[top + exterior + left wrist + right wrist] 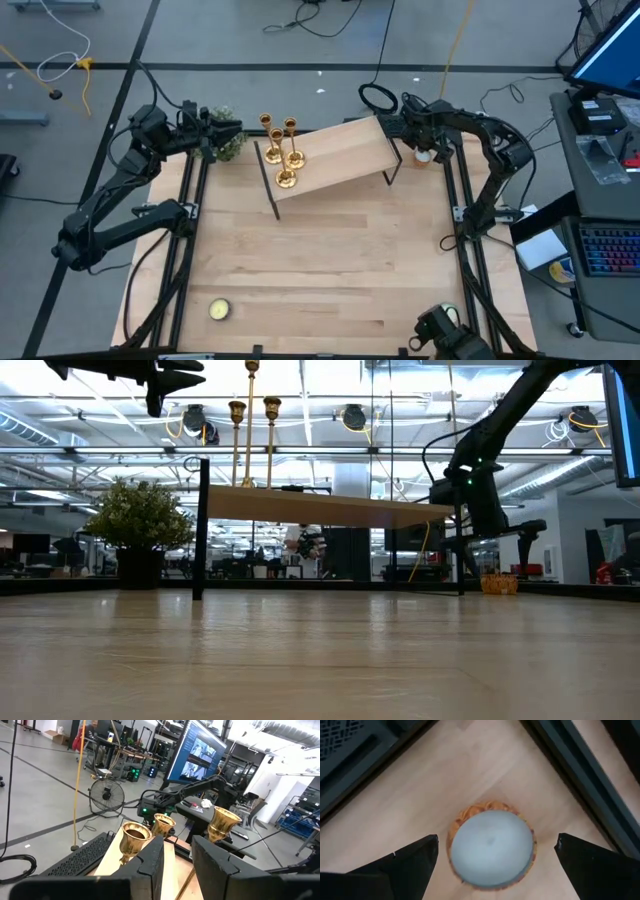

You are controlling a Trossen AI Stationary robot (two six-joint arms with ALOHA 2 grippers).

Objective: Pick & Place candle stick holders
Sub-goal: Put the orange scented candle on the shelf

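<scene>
Three gold candle stick holders stand by their round bases on the left end of a raised wooden shelf at the table's far side. In the left wrist view their cups show just beyond my fingers. My left gripper hangs level, left of them at cup height, open and empty. My right gripper is open at the far right, pointing down. Its fingers stand either side of a white tealight with an orange rim and do not touch it.
A small potted plant stands at the far left, beside my left gripper. A pale yellow tealight lies near the front left. Another disc lies at the front right. The shelf stands on thin black legs. Bare wood lies in front of it.
</scene>
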